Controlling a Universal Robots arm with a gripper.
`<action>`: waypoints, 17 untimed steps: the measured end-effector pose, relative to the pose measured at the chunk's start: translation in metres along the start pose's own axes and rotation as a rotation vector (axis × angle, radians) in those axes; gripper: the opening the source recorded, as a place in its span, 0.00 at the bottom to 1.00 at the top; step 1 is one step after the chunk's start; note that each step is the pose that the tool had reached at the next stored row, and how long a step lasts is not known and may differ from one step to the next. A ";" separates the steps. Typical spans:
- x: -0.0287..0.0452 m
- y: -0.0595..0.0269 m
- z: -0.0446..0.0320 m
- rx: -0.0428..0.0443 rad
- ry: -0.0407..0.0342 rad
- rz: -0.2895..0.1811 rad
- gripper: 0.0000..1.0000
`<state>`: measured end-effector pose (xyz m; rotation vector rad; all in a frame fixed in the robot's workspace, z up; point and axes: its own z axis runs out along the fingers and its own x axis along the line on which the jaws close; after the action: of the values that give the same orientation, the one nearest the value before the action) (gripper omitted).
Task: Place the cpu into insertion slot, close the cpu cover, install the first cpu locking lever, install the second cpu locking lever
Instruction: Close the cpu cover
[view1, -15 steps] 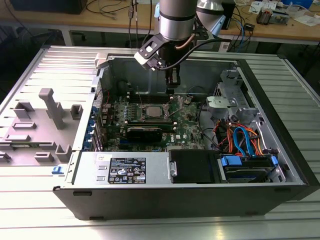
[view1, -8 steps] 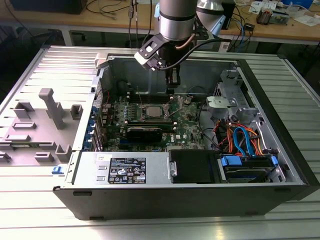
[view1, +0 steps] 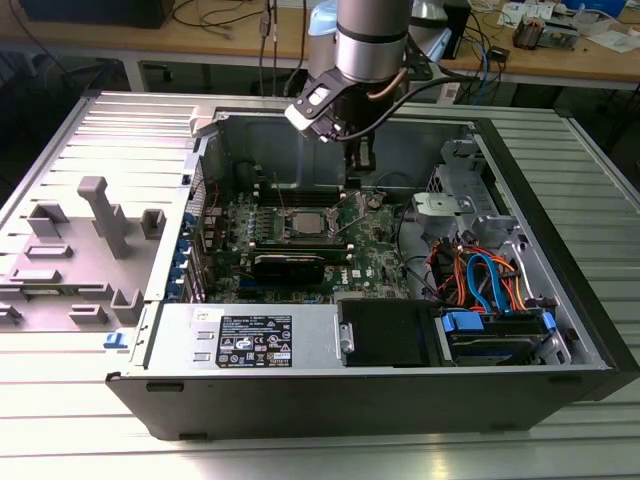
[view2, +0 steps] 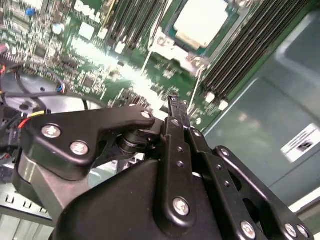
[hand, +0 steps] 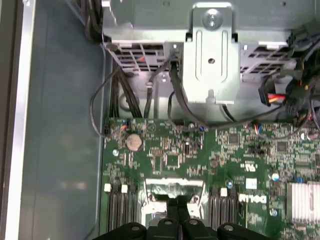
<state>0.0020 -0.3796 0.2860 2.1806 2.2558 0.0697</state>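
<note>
Exterior view: we see the arm over the open computer case (view1: 300, 395), with the gripper (view1: 362, 165) above the middle of the motherboard (view1: 382, 252), toward the case's far wall.
Tool state: in both wrist views the fingers (hand: 169, 226) are pressed together and pinch nothing.
Cpu: the cpu (view2: 202, 22) lies flat in the insertion slot (view1: 287, 224), pale top up.
Slot position: mid-board, between two banks of long black memory slots (view2: 250, 47).
Cpu cover: a silvery frame, which we take for the cpu cover (view2: 165, 44), shows by the chip. We cannot tell whether it stands open or is pressed down.
Levers: in the exterior view a thin bright rod seems to slant up at the slot's edge on the exterior view's left. We take it for an unlatched locking lever, but it is too fine to be sure.
Gripper to slot: in the second wrist view the fingertip hangs just beyond one corner of the frame, above the board and apart from it.
Step in hand: we judge the placing done and the work now at the cover or the first lever.
What the move calls for: in our judgement, a low, narrow approach with the closed tip and steady pressure on thin springy metal. It must keep clear of the memory slots and the chip's top.
</note>
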 end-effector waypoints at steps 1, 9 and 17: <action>-0.0002 0.0056 0.0006 0.0001 -0.0003 0.000 0.11; -0.0010 0.0256 0.0059 0.0003 -0.0001 0.000 0.11; -0.0008 0.0315 0.0180 0.0005 -0.0002 0.000 0.11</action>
<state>0.0341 -0.3788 0.2690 2.1808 2.2560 0.0689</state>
